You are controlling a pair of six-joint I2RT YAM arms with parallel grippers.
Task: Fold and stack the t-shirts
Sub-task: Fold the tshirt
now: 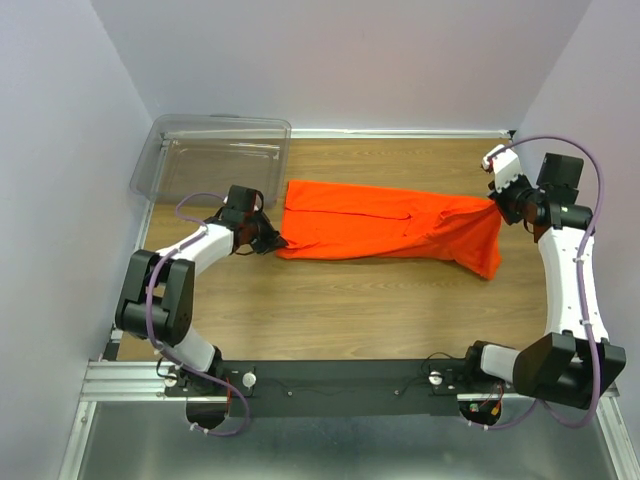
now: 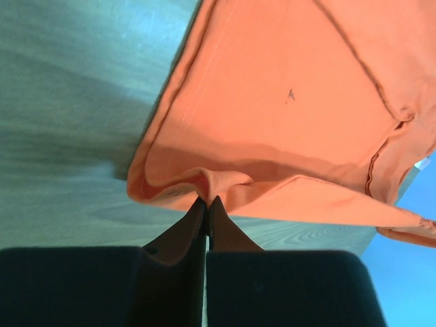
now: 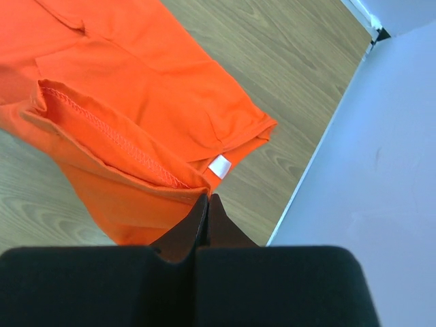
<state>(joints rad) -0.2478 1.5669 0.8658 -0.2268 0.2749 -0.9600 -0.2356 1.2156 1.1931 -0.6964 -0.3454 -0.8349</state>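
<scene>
A bright orange t-shirt (image 1: 385,225) lies folded lengthways in a long band across the back half of the wooden table. My left gripper (image 1: 272,240) is shut on its left near corner, and the pinched hem (image 2: 225,180) bunches at the jaw tips. My right gripper (image 1: 494,200) is shut on the shirt's right end and holds it raised high. The right wrist view shows a stitched edge (image 3: 109,133) and a small white tag (image 3: 219,165) just above the tips.
A clear plastic bin (image 1: 212,158) stands at the back left corner, just behind my left gripper. The right wall (image 3: 368,177) is close to my right gripper. White walls enclose the table on three sides.
</scene>
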